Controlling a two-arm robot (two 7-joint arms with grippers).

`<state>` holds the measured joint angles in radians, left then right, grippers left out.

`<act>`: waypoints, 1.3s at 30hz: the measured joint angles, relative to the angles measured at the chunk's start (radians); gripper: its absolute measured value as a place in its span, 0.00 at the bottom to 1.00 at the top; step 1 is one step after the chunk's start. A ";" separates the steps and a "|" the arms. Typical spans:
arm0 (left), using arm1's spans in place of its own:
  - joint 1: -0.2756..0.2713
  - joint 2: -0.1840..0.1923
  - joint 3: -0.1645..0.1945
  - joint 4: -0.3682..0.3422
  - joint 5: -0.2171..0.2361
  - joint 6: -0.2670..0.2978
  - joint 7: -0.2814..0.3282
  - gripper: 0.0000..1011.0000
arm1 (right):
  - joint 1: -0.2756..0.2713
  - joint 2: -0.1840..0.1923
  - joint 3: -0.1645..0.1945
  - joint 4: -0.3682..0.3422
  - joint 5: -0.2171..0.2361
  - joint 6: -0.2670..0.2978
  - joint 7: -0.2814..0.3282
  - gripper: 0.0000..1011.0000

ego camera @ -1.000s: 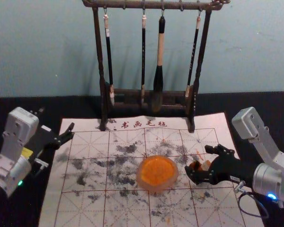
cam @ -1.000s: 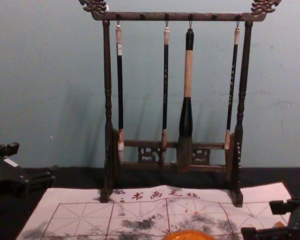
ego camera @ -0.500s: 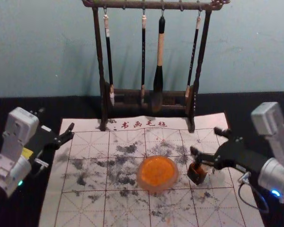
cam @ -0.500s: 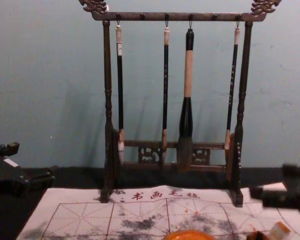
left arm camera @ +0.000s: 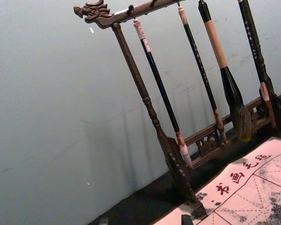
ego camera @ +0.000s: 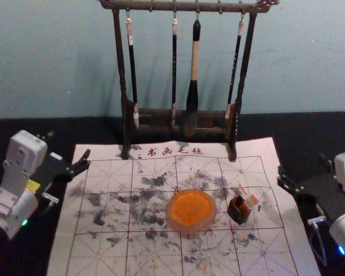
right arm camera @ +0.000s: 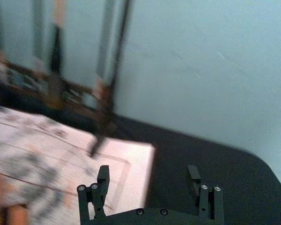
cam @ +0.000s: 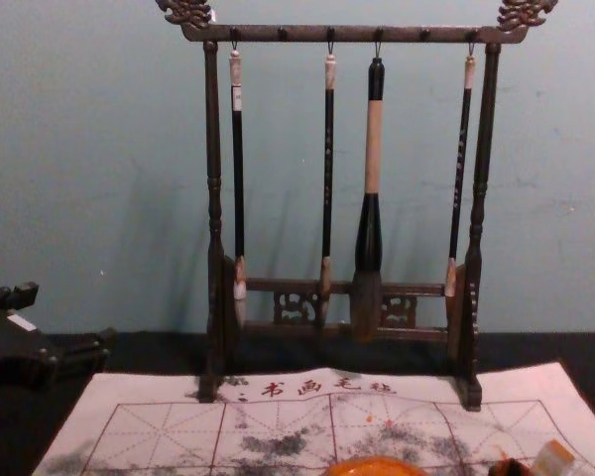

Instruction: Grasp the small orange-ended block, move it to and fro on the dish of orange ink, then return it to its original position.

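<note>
Head view: the block (ego camera: 250,202) sits right of centre, low in the frame, leaning up out of a small dark box (ego camera: 240,215). Box probably acts as its holder: keeps the inky end off the mat (ego camera: 98,253) and leaves an end up to grab. Can't tell how deep it sits. Dish (ego camera: 191,210) is just beside the box, on its left, so the carry over ink is short. Right gripper (ego camera: 302,165) is at the right edge, fingers apart, nothing held, well apart from the block. Left gripper (ego camera: 68,145) is idle at the left edge, fingers spread.

Left wrist view: rack (left arm camera: 150,105) and hanging brushes; not needed here.

Right wrist view: gap between the fingers is wide, no block in it. Block, box and dish lie off to one side.

Chest view: block tilts up at lower right, dish at bottom centre-right. Reads to me as returned and released, though a pre-grasp pose could look the same. If a regrasp is needed, go gently: the box could tip.
</note>
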<state>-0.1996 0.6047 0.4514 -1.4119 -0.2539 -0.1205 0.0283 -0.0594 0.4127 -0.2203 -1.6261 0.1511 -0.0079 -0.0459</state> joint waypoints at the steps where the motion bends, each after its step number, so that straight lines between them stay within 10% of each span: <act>1: 0.000 0.000 0.000 0.000 0.000 0.000 0.000 0.99 | 0.001 -0.019 0.006 0.028 -0.016 0.004 -0.032 0.99; 11: 0.000 0.000 0.000 0.000 0.000 0.000 0.000 0.99 | 0.031 -0.069 0.021 0.152 -0.066 0.026 -0.074 0.99; 39: 0.000 0.000 0.000 0.000 0.000 0.000 0.000 0.99 | 0.026 -0.068 0.021 0.145 -0.067 0.024 -0.080 0.99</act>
<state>-0.1995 0.6047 0.4514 -1.4120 -0.2539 -0.1205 0.0283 -0.0337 0.3445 -0.1997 -1.4816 0.0846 0.0163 -0.1256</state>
